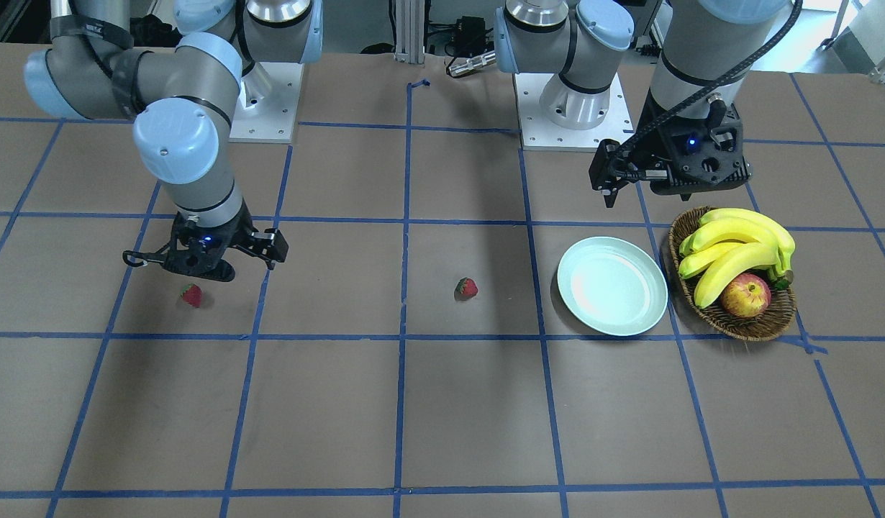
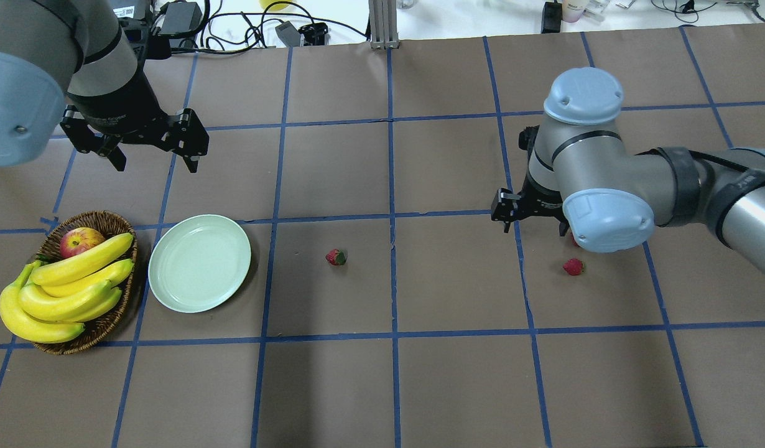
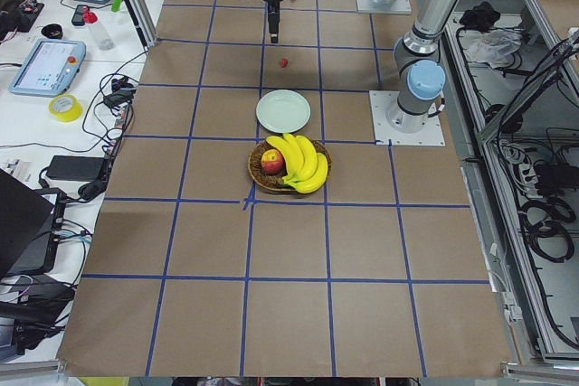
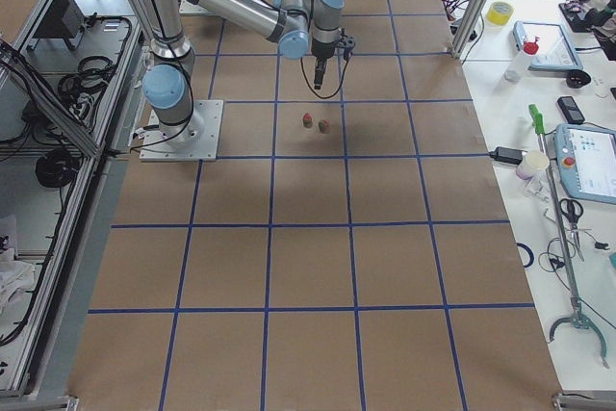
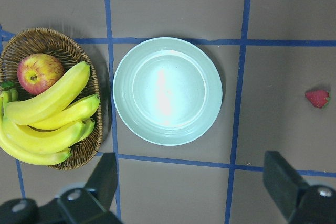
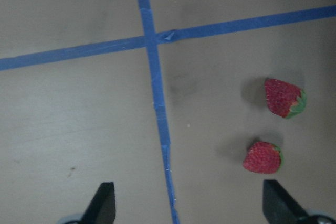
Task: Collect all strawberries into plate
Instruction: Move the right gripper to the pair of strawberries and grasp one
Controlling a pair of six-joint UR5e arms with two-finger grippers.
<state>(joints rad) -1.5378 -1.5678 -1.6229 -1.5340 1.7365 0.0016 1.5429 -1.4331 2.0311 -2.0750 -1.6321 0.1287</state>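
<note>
The right gripper (image 6: 189, 205) hangs low over the brown table (image 2: 457, 386), jaws spread wide and empty. In its wrist view the first strawberry (image 6: 284, 97) and the second strawberry (image 6: 262, 157) lie on the paper just beside each other without touching, off to one side of a blue tape line (image 6: 160, 119) and ahead of one fingertip.

The left gripper (image 5: 191, 187) is also parted and holds nothing. It hovers high near the pale green plate (image 5: 168, 91), which sits bare on the table. The third strawberry (image 2: 336, 257) lies alone in the next grid square, between the plate and the other two and apart from both.

Just beside the plate, on its other side, stands a wicker basket (image 2: 102, 218) that holds a bunch of bananas (image 2: 71, 286) and an apple (image 2: 81, 241).
</note>
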